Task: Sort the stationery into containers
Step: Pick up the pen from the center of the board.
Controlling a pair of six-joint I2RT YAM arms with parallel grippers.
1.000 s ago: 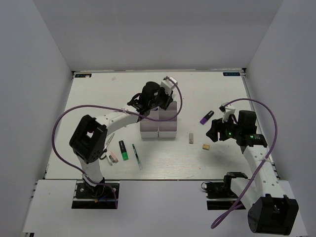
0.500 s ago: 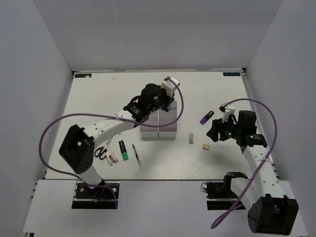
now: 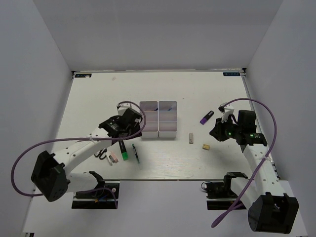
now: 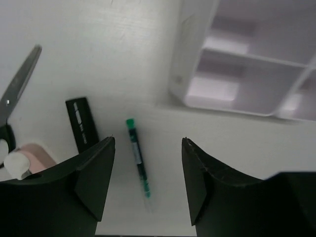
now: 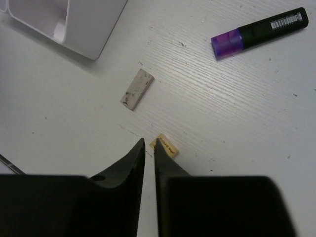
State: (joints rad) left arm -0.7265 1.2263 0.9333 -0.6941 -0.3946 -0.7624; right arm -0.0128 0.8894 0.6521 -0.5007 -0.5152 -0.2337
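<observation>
Pen [image 4: 137,155] lay near-vertical under wide-open, empty left gripper [image 4: 148,141], green cap up-frame. Right wrist view showed right gripper [image 5: 149,143] shut, empty, beside tan block [image 5: 164,146].

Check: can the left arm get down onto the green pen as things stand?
Probably yes. The green pen lies on bare table in line between the open jaws. The black marker sits apart to one side and the bins off to the other, so nothing looks in the way.
</observation>
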